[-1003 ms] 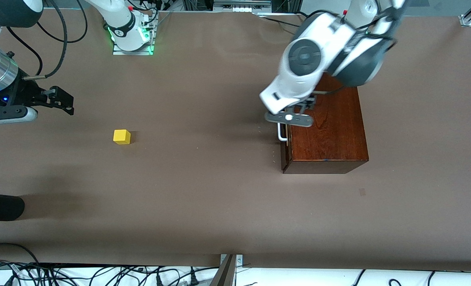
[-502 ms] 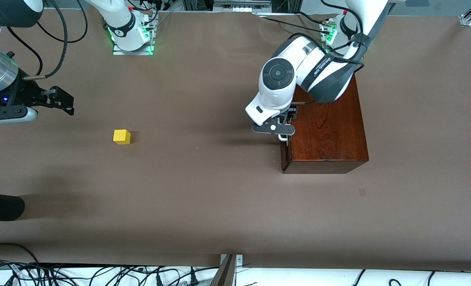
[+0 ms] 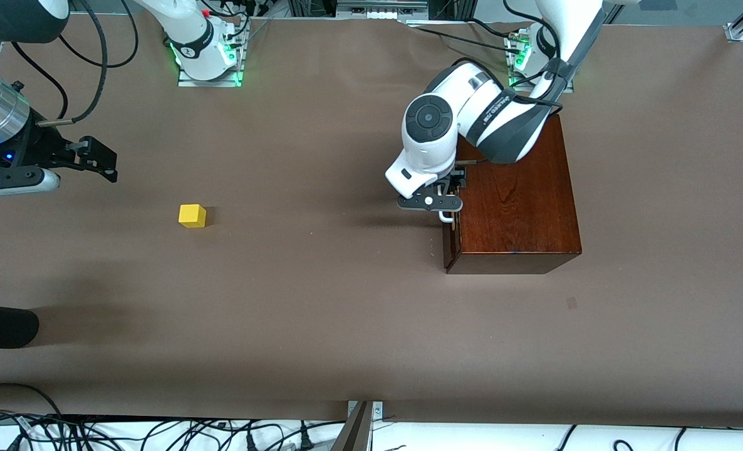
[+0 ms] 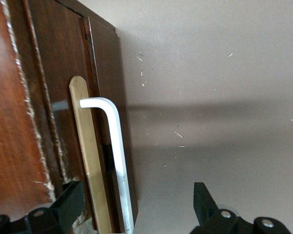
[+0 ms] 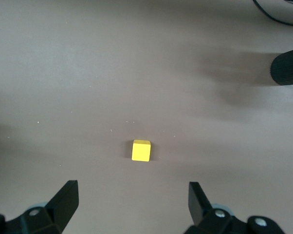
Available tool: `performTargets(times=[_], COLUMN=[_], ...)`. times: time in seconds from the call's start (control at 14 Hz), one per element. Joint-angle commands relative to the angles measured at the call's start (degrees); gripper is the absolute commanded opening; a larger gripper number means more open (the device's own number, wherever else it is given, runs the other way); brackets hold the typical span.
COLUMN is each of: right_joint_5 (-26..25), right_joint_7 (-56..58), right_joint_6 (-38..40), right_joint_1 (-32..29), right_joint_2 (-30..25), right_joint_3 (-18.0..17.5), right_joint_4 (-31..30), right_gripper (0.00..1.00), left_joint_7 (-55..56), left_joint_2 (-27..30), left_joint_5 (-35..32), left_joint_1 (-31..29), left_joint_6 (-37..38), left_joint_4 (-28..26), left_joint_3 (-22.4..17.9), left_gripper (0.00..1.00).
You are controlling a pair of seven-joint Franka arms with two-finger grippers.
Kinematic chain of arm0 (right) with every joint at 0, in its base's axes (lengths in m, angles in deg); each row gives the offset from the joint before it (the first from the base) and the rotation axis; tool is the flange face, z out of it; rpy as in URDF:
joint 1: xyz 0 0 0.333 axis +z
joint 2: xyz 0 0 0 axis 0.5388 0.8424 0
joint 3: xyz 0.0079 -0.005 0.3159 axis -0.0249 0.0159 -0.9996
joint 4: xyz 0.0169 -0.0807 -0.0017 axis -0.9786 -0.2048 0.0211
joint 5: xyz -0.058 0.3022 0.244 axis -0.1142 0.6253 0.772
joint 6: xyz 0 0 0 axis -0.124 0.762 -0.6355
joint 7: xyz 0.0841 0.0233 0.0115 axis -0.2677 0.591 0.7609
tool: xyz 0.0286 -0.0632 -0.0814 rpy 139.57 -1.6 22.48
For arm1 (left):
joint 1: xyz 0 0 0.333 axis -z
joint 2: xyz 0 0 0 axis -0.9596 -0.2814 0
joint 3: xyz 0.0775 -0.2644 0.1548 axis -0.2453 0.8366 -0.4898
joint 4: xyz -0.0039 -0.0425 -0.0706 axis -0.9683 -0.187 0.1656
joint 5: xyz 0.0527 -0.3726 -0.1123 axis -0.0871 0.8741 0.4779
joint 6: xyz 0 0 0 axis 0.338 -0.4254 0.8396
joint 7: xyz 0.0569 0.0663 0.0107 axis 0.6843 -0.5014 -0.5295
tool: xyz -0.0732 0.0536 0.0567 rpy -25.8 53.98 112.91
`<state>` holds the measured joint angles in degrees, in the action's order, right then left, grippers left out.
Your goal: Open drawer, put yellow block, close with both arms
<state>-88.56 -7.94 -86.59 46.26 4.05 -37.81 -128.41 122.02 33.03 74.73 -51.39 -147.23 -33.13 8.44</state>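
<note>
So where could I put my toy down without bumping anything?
The widest bare stretch of brown table lies between the yellow block and the wooden box, and all along the edge nearest the front camera. It is crowded at the drawer's handle, where the left gripper straddles it with open fingers. The right gripper waits, open, above the block.

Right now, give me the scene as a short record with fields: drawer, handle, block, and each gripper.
drawer: shut, in the dark wooden box
handle: white bar on the drawer front, between the left gripper's open fingers
yellow block: on the table, toward the right arm's end
left gripper: open, at the handle, not yet closed on it
right gripper: open, waiting, above the table near the block
</note>
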Motion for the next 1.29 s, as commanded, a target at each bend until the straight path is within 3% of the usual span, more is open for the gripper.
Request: performTargets(times=[0.0,0.57,0.93,1.15,1.22], right_joint_5=[-0.2,-1.9,-2.1,-0.6,1.9], right_joint_7=[-0.5,0.3,-0.5,-0.9,-0.9], right_joint_6=[-1.0,-0.5,2.9,2.3,2.3], right_joint_1=[0.3,0.5,0.8,0.8,0.8], right_joint_2=[0.8,2.6,2.5,2.2,2.2], right_joint_3=[0.0,0.0,0.0,0.0,0.1], right_joint_4=[0.4,0.2,-0.6,-3.3,-3.4], right_gripper=[1.00,1.00,1.00,1.00,1.00], left_joint_7=[1.7,4.5,8.4,9.2,9.4], left_joint_2=[-0.4,-2.9,-5.0,-5.7,-5.8], left_joint_5=[-1.8,-3.6,-8.2,-8.2,-8.2], left_joint_1=[0.7,1.7,3.2,3.7,3.7], left_joint_6=[-0.9,-2.3,-3.3,-3.9,-3.9], left_joint_4=[-0.3,-0.4,-0.5,-0.4,-0.4], left_joint_3=[-0.1,-0.2,-0.1,-0.1,-0.2], left_gripper=[1.00,1.00,1.00,1.00,1.00])
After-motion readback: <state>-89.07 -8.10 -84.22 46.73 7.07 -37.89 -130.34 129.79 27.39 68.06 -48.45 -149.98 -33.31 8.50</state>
